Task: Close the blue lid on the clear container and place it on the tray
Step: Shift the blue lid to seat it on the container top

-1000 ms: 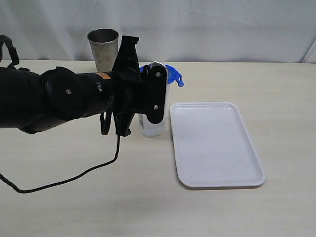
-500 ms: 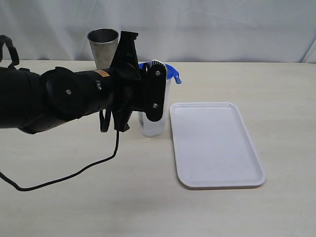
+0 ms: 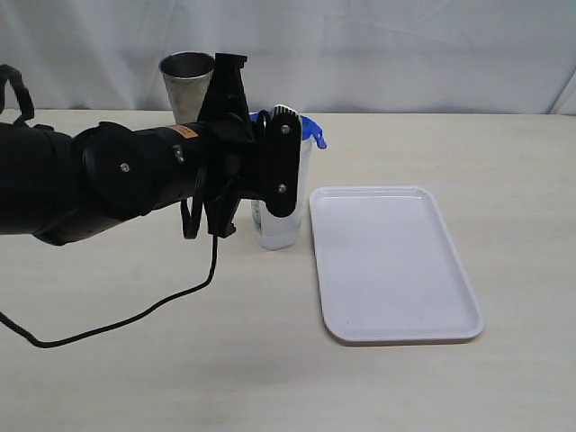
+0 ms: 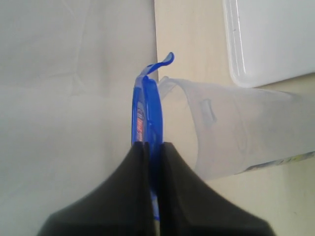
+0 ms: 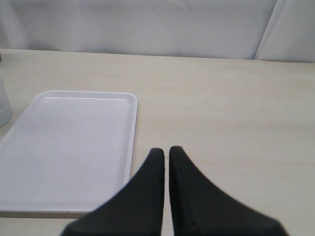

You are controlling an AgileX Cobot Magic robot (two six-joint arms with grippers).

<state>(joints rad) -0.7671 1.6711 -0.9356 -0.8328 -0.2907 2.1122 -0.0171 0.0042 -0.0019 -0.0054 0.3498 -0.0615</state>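
Edgewise, the blue lid (image 4: 146, 101) is pinched inside the left claw (image 4: 154, 145).

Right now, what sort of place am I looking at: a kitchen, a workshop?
Probably a robot test bench: a plain table against a white cloth backdrop, and a black robot arm holding a blue lid at a clear container beside a white tray.

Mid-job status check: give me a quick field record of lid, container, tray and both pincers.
left pincer: shut on the blue lid, at its edge
blue lid: against the mouth of the clear container; one flap sticking out; seating unclear
clear container: upright on the table beside the tray, not on it
right pincer: shut, holding nothing
steel tumbler: behind the container
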